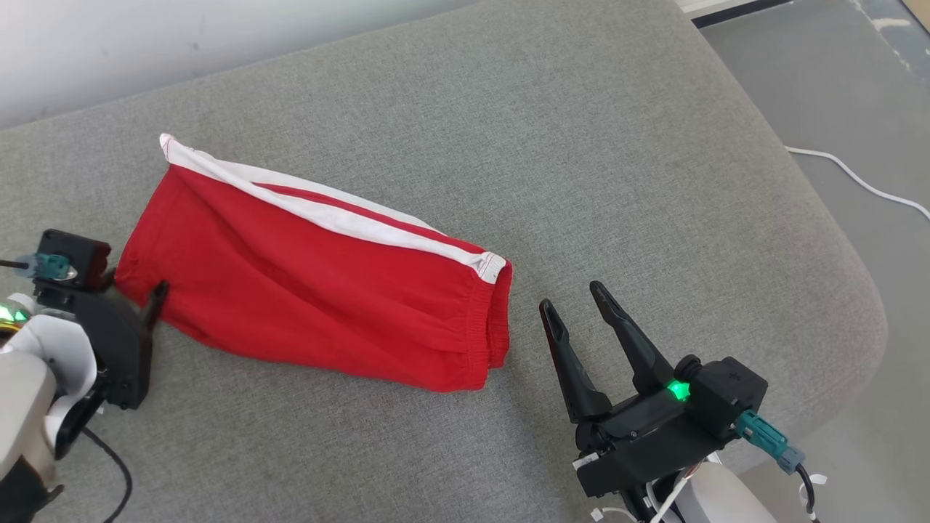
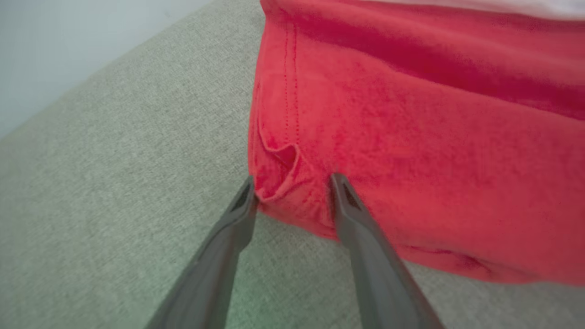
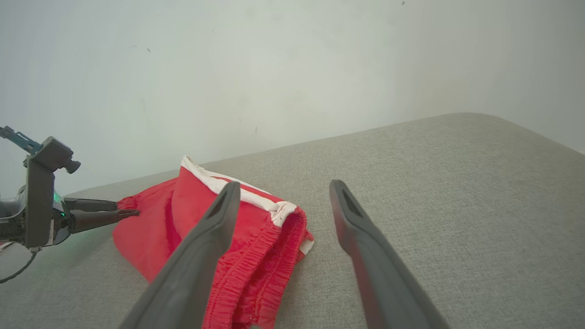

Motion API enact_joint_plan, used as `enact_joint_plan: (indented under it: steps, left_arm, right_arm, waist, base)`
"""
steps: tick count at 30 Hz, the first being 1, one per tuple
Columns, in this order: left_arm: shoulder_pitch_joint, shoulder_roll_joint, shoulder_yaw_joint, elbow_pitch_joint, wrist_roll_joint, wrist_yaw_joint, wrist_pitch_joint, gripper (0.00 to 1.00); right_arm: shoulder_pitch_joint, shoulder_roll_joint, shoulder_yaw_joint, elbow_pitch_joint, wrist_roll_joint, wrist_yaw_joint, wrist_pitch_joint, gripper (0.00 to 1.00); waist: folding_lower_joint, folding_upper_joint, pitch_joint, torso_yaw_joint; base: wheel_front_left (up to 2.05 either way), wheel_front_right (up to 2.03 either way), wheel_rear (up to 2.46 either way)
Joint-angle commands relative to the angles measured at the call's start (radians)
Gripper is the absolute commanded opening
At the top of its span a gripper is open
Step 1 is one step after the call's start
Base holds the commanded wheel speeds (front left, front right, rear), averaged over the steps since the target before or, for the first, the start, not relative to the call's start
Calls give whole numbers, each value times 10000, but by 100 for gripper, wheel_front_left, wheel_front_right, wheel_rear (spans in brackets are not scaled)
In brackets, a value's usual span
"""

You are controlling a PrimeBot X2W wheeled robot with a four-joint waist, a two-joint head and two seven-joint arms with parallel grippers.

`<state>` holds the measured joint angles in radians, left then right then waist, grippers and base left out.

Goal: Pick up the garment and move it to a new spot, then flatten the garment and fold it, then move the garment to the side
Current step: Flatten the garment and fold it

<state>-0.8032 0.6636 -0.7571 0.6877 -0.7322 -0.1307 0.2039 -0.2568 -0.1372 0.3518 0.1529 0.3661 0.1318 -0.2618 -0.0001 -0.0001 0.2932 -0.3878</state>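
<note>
The right gripper sits low at the near right over the grey cushion. Its two dark fingers are spread wide with nothing between them and slant up and leftward in the head view. The tips are near the elastic waistband of the red shorts but apart from it.

At the near left, the pale left forearm bends in from the frame edge. It carries the left gripper, which lies low and tilted down toward the cushion. In the left wrist view its jaws stand apart, straddling a puckered corner of the hem of the shorts. One tip is at the cloth's edge and the other is over the red fabric. The cloth is not clamped.

The shorts lie folded lengthwise across the left middle of the cushion. The hem end faces the left gripper and the waistband end faces the right one. A white side stripe runs along their far edge.

Beyond the cushion's rounded right corner, a white cable trails over the grey floor. A pale wall rises behind the far edge.
</note>
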Motion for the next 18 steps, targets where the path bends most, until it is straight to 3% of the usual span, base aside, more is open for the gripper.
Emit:
enact_joint_plan:
  steps: [1, 8, 18]
  left_arm:
    - [246, -88, -66, -7, -73, 21, 129, 0]
    - [357, -266, 131, -539, 30, 480, -818, 0]
    - [2065, -483, 518, -2293, -319, 1786, -2272, 0]
  right_arm:
    - [94, 60, 22, 32, -71, -23, -44, 100]
    - [245, -111, -169, 211, -263, -23, -43, 100]
    - [1045, 139, -920, 280, -922, -23, -29, 100]
  waist:
    - [1, 1, -29, 18]
    - [1, 1, -411, 429]
    - [1, 1, -986, 1504]
  base:
    - [0, 0, 0]
    - [0, 0, 0]
    - [0, 0, 0]
